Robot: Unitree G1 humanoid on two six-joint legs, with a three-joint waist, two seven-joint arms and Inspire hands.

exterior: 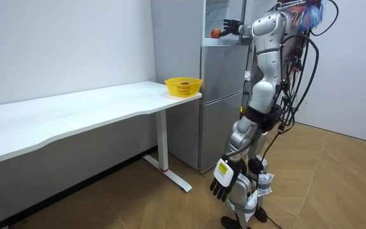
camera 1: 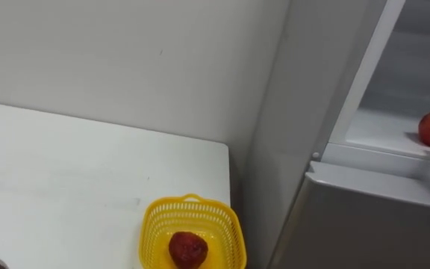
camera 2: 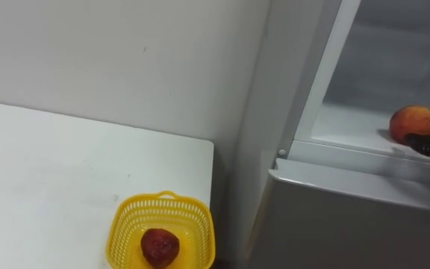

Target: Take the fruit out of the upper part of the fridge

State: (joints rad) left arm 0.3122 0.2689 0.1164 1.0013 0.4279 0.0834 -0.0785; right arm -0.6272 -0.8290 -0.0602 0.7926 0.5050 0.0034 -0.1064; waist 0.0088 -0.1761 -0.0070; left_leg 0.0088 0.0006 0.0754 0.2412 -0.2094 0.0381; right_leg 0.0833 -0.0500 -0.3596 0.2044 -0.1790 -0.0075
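Presently holding right hand (exterior: 232, 27) inside upper fridge (camera 2: 364, 75), fingers spread beside fruit (camera 2: 415, 122), likely to enclose it; left hand (exterior: 224, 181) hanging slack.

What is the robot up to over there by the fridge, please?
The robot stands at the open upper fridge, its right hand raised with open fingers beside a red-orange fruit on the shelf, not yet gripping it. Its left hand hangs at its side. A yellow basket on the table's corner holds a dark red fruit.
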